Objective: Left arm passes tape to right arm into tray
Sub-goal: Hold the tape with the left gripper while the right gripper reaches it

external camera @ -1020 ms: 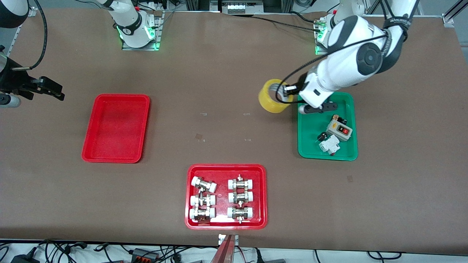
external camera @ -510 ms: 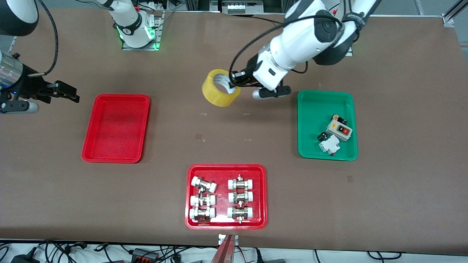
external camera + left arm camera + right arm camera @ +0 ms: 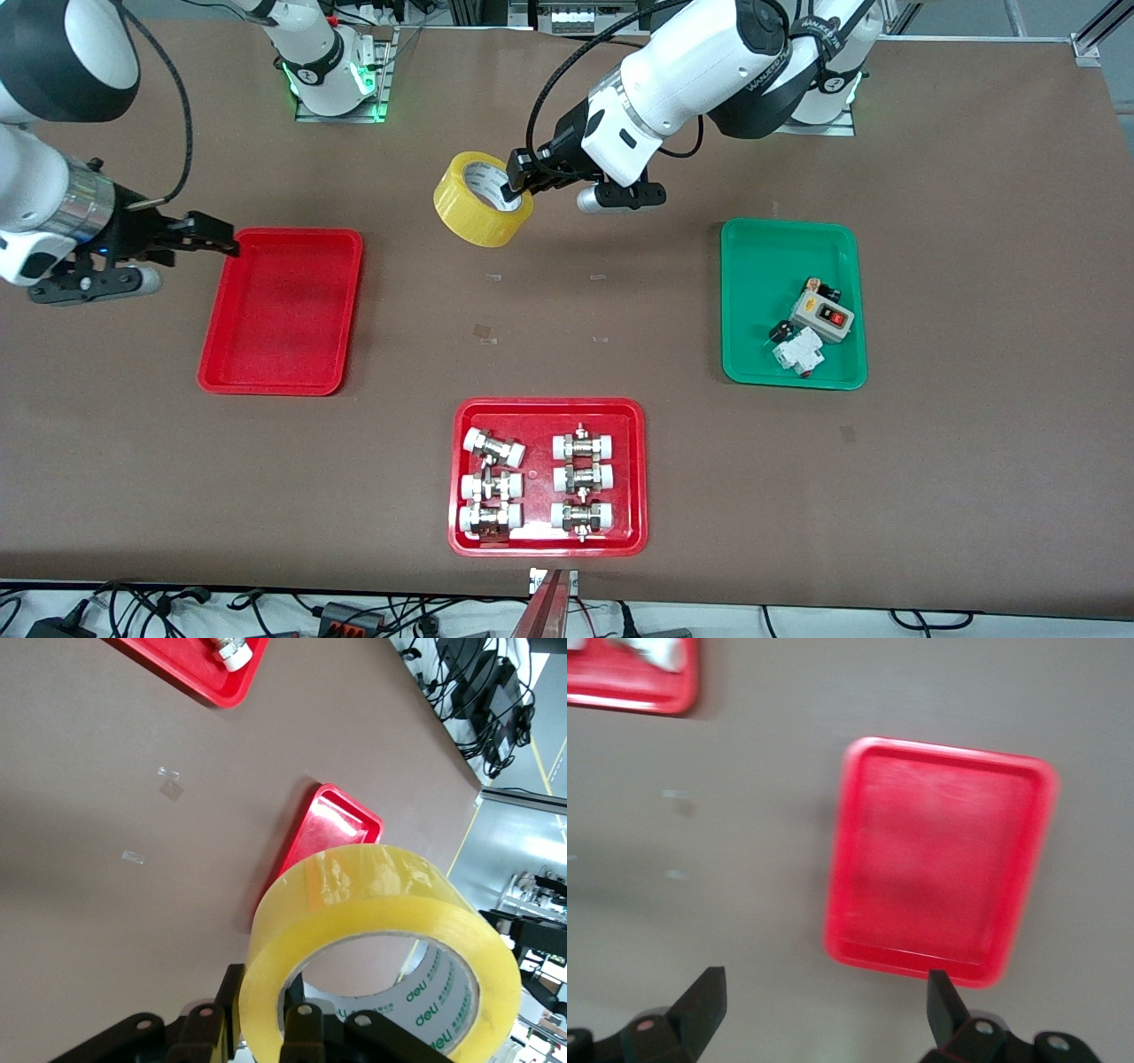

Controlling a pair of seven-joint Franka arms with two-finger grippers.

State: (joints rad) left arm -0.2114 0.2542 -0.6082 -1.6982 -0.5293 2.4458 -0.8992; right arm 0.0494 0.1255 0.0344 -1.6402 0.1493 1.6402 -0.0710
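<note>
The glossy yellowish tape (image 3: 483,198), white printed core showing, hangs over the bare tabletop (image 3: 567,354) clenched in the left claw (image 3: 518,177), while the right claw (image 3: 213,239), spread wide, hovers at the plain red tray (image 3: 282,310).

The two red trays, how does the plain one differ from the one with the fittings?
The plain red tray holds nothing, while the red tray with fittings carries six white-capped metal fittings in two columns. The plain red tray lies toward the right arm's end of the table; the red tray with fittings sits mid-table, nearer the front camera. Both are glossy red rectangles with rounded corners and shallow rims.
</note>
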